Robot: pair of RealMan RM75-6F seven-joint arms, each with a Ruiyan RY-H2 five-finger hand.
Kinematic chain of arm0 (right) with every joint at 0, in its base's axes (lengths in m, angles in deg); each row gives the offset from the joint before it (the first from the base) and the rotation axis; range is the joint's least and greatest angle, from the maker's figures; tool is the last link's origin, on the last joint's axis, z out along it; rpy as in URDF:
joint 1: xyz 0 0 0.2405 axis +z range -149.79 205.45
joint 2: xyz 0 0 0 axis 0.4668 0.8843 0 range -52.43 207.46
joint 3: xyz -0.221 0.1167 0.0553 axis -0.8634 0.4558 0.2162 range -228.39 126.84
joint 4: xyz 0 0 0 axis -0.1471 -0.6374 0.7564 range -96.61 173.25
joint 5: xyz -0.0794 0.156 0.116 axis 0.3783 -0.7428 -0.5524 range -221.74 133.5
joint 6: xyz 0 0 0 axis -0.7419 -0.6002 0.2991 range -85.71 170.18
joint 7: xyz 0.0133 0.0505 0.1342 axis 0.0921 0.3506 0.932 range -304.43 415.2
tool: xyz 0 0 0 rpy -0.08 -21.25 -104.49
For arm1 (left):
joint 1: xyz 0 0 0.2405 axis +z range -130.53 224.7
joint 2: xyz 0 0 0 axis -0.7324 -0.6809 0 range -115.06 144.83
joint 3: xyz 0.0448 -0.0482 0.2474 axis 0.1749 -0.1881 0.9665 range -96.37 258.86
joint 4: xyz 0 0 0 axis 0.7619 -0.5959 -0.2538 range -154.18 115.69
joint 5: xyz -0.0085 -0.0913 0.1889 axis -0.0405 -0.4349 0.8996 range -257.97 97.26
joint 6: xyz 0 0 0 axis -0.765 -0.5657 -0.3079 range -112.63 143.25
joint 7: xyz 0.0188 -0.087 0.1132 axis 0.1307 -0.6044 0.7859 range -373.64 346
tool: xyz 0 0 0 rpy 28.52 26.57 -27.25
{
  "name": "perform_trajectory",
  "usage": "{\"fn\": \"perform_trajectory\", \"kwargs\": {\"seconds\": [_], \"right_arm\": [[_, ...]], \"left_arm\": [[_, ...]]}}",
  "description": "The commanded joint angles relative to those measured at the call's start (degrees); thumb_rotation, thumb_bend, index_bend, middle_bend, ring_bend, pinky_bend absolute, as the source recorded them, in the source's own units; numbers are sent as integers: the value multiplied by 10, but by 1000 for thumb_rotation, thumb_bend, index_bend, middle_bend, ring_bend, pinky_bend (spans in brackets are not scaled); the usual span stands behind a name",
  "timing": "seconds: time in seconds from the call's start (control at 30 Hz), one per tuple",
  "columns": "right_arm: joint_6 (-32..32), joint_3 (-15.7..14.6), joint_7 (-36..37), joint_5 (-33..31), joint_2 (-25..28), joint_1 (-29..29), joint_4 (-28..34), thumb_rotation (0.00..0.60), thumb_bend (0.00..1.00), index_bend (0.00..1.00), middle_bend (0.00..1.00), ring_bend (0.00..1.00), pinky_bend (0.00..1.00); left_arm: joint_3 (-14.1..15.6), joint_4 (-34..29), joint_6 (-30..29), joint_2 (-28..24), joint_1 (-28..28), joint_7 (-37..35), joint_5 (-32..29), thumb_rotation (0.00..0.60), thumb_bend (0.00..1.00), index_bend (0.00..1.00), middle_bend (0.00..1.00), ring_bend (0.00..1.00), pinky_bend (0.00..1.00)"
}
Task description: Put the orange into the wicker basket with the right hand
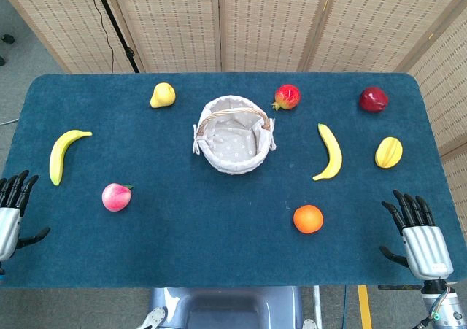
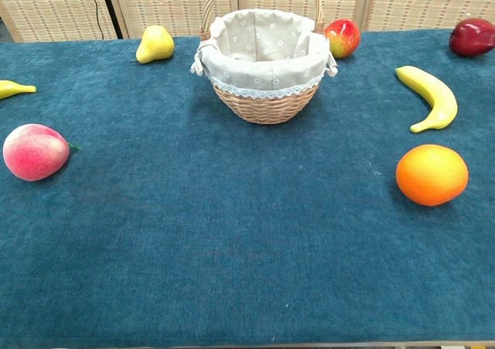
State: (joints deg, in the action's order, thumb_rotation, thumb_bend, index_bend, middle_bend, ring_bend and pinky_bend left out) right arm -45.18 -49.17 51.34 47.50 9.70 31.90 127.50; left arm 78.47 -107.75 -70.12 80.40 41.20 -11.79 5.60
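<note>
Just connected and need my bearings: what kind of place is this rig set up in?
Likely a lab or demo station: a table under blue cloth, woven partition screens behind it, and fruit spaced around a wicker basket.

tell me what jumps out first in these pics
The wicker basket with its pale cloth lining sits mid-table on the blue cloth, with fruit scattered around it. The bright orange lies alone near the front edge on the right side, and the right hand hovers open above the table's right front corner.
</note>
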Motion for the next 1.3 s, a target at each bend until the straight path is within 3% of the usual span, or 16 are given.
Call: {"fn": "perform_trajectory", "kwargs": {"seconds": [0.03,0.5,0.8,1.07,1.3], "right_arm": [[2,1,5,-2,0,1,-2,600,0,169,31,46,40],[8,-15,31,45,33,15,21,600,0,138,4,29,40],[62,-33,12,83,45,49,69,600,0,0,0,0,7],[132,-28,-6,85,21,96,98,600,0,0,0,0,0],[202,1,-14,45,-32,149,92,600,0,0,0,0,0]], "left_arm": [[0,1,3,0,-2,-3,-2,600,0,0,0,0,0],[0,-3,3,-1,0,-8,-4,600,0,0,0,0,0],[-3,4,22,2,-6,-12,-19,600,0,0,0,0,0],[-4,8,27,3,-7,-18,-25,600,0,0,0,0,0],[-5,11,28,2,-6,-22,-29,600,0,0,0,0,0]]}}
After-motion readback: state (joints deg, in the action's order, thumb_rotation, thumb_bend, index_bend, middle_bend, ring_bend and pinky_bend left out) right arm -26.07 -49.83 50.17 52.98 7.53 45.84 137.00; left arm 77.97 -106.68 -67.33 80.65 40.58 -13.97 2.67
